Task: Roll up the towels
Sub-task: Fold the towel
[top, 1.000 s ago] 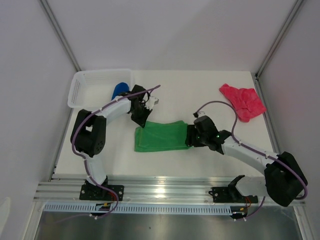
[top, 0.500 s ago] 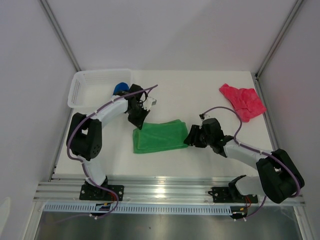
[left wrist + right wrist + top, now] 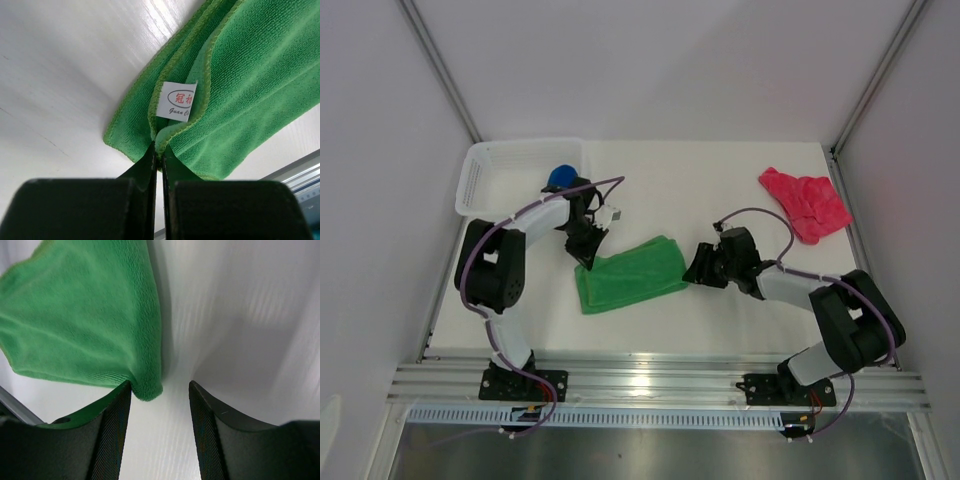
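Pinching a left-end corner of the green towel point(image 3: 630, 272), the left gripper point(image 3: 161, 157) is clamped shut just below its white label point(image 3: 176, 101). The right gripper point(image 3: 160, 390) stands apart, with the towel's right corner between its fingers. The towel lies folded mid-bench point(image 3: 720, 190). The blue towel point(image 3: 560, 177) sits in the white mesh basket point(image 3: 490, 175), and the pink-red towel point(image 3: 807, 203) lies crumpled at the far right.

Towels: 3.
- green towel point(image 3: 625, 275): 1
- pink-red towel point(image 3: 806, 203): 1
- blue towel point(image 3: 560, 177): 1

White mesh basket point(image 3: 490, 178): 1.
White table point(image 3: 720, 185): 1.
Two-finger grippers: 2.
- left gripper point(image 3: 586, 260): 1
- right gripper point(image 3: 697, 269): 1

White printed label point(image 3: 176, 101): 1.
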Available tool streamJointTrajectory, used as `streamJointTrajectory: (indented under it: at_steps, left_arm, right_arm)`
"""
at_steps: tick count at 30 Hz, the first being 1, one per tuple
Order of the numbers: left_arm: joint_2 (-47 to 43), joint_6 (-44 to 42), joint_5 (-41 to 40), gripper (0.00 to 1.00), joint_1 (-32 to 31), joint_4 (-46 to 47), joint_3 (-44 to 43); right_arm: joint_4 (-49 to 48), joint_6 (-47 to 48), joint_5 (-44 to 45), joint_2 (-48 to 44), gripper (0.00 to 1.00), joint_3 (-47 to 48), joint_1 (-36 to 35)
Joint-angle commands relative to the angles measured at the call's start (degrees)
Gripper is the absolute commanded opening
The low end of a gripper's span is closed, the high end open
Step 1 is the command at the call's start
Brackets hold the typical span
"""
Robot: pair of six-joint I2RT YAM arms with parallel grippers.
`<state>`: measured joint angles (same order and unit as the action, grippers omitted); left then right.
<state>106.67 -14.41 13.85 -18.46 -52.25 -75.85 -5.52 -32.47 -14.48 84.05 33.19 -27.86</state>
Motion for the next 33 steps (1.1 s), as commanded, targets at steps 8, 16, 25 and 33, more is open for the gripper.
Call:
streamJointTrajectory:
  at_steps: [8, 16, 25, 33]
  left_arm:
    - [-0.2, -2.1, -0.8, 0.03, 0.0, 1.5, 0.1]
    - [-0.1, -2.2, -1.0, 0.03, 0.0, 1.7, 0.6]
    - [-0.6, -3.2, -0.7, 0.02, 0.0, 2.2, 0.6]
    - [1.2, -3.5, 4.8, 0.01, -0.7, 3.2, -3.3]
  right_arm:
    - [-4.9, 4.4, -5.8, 11.9, 0.53, 15.2, 4.6]
    - [-6.1, 3.6, -11.4, 22.3, 0.53, 23.2, 4.9]
    - [-10.7, -1.0, -10.7, 26.2, 0.22, 21.9, 4.8]
    - [-9.9, -1.1, -5.2, 10.4, 0.02, 9.8, 6.1]
